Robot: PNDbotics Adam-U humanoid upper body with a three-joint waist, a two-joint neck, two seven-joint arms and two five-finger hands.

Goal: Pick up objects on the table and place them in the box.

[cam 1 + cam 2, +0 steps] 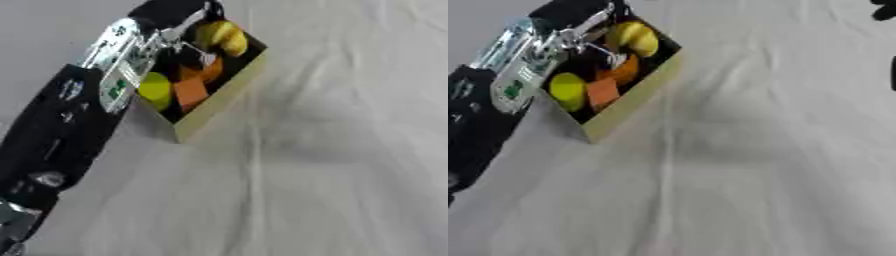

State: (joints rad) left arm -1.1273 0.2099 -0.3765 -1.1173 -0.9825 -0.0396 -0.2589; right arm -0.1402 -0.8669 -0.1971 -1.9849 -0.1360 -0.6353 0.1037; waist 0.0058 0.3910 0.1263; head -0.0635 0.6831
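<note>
Apparently the left hand (179, 27) hangs over the box (214, 102), most likely to drop something in, though whether its fingers are wide, narrow or holding anything cannot be told. Inside lie a yellow banana-like fruit (220, 36), a yellow-green cylinder (155, 90) and orange pieces (191, 92). White cloth (332, 165) around it looks bare; a dark shape (885, 10) shows at the far right corner

Box (206, 114): tan walls, dark inside, on a pale creased cloth (332, 165). Contents: yellow fruit (220, 37), orange block (190, 93), yellow-green round piece (156, 90). Left hand (179, 35): over the box's far end, fingers blurred, possibly inside.
</note>
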